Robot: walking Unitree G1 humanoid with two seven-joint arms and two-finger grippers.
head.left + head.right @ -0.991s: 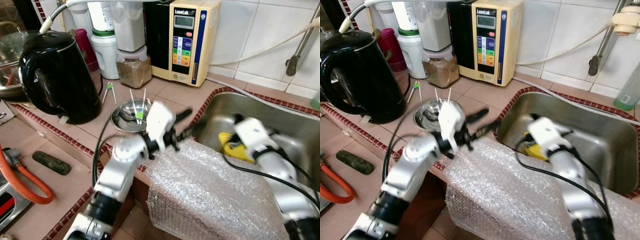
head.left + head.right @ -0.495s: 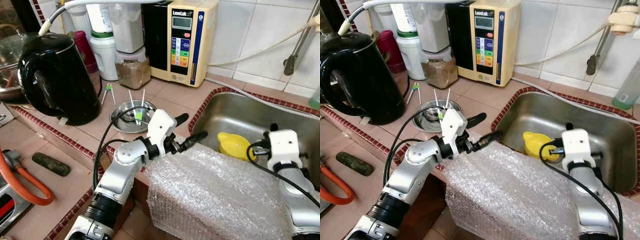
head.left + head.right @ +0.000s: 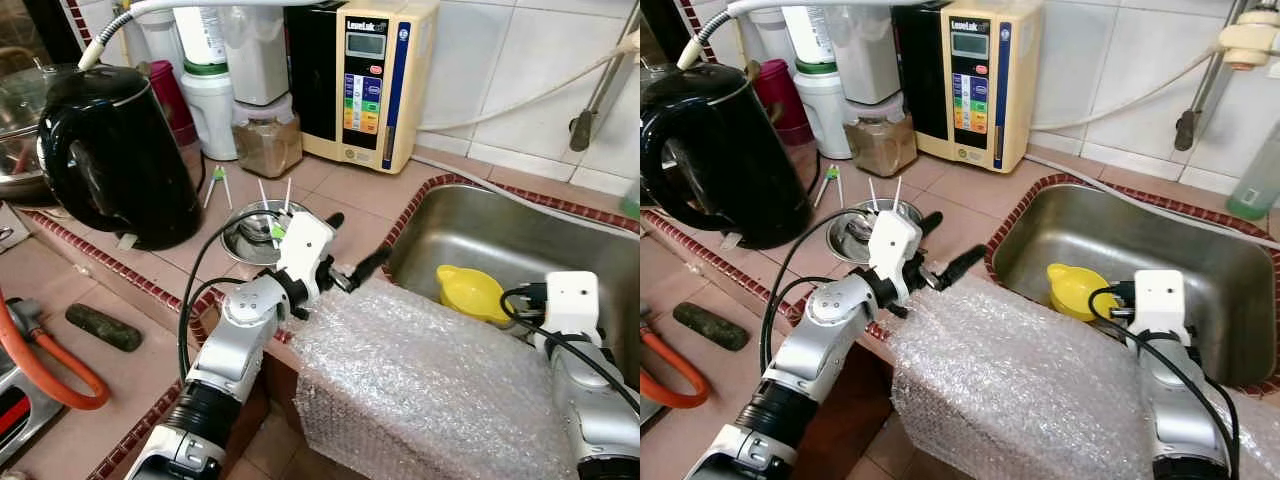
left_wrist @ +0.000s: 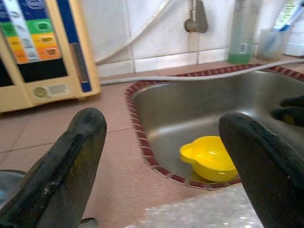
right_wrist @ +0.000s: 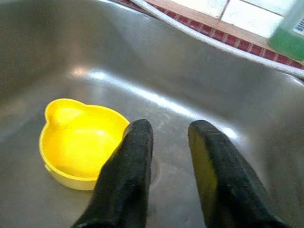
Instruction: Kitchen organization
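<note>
A yellow bowl [image 3: 470, 292] with a small spout lies on the bottom of the steel sink [image 3: 520, 225]. My right gripper [image 5: 168, 130] hangs inside the sink just beside the bowl, its fingers a little apart and holding nothing. My left gripper [image 3: 357, 240] hovers open over the counter at the sink's left rim, above the edge of a bubble wrap sheet [image 3: 430, 390]. Nothing is between its fingers [image 4: 80, 152]. The bowl [image 4: 209, 159] sits beyond them in the left wrist view.
A steel dish [image 3: 250, 235] with utensils sits just left of my left gripper. Behind it are a black kettle [image 3: 115, 150], a jar [image 3: 268, 140], and a cream water machine [image 3: 375, 80]. The bubble wrap hangs over the counter's front edge. An orange hose [image 3: 40, 370] lies at the near left.
My right gripper has drawn away from above the yellow bowl to its right side and lower in the sink. My left gripper has shifted slightly left, still open.
</note>
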